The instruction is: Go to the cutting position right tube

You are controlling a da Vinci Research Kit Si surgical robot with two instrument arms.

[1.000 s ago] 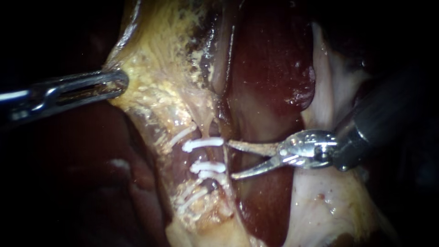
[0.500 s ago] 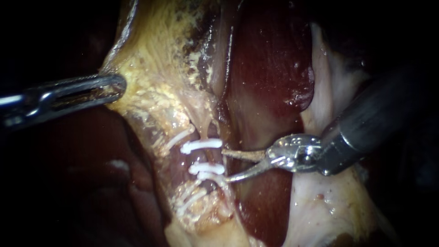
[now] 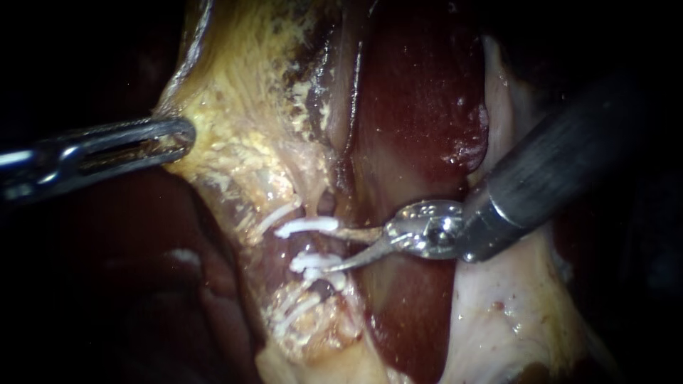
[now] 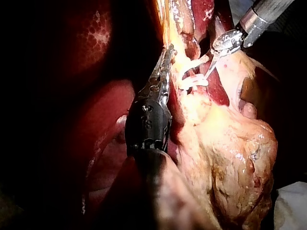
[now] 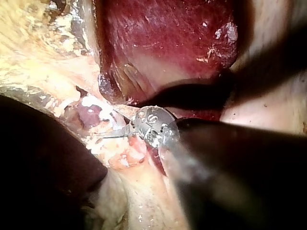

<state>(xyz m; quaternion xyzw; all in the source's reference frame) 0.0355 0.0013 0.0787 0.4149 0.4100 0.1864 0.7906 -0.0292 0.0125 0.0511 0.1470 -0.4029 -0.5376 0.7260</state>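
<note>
Crosswise: right instrument [image 3: 329,249] points left; tube [image 3: 320,203] vertical.

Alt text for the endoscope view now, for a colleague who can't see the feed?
My right instrument, a dark shaft ending in small silver blades, comes in from the upper right, jaws open with tips at the white clips. My left instrument, slim and silver, grips yellow fatty tissue at the left; dark red liver lies behind.

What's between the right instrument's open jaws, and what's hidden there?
Between the jaws of the right instrument: a short stretch of tube, flanked by the upper clip and lower clips. The tube's underside is covered.
</note>
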